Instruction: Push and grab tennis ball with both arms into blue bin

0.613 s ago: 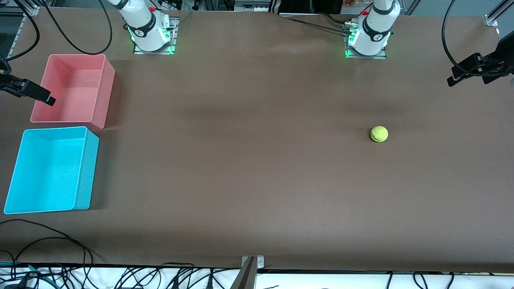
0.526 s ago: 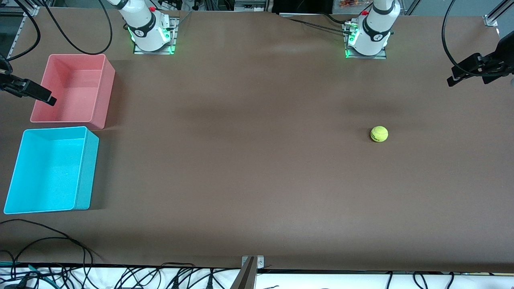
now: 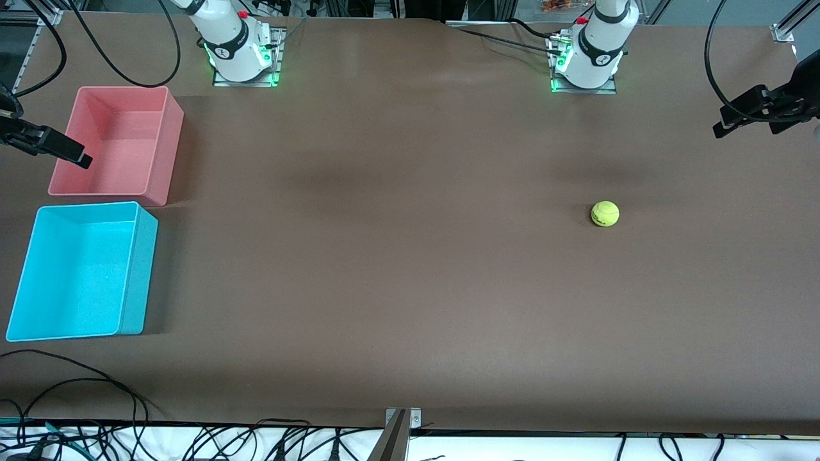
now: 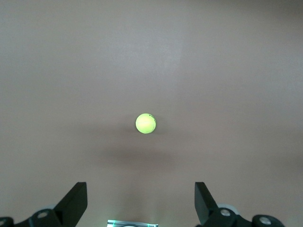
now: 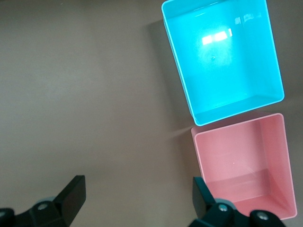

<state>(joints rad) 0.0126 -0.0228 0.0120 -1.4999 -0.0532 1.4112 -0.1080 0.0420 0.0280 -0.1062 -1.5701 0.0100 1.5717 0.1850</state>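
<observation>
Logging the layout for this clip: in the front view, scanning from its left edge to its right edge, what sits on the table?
Cyan-blue rectangular plastic bin and pink rectangular plastic bin together at the start, the blue one nearer the camera → fuzzy yellow-green tennis ball.

Fuzzy yellow-green ball (image 3: 605,214) (image 4: 146,123) sits alone on the bare brown table, toward the left arm's end. Blue bin (image 3: 80,271) (image 5: 221,56) is way off at the right arm's end, upright and open, nothing inside, nearer the front camera than the ball.
</observation>
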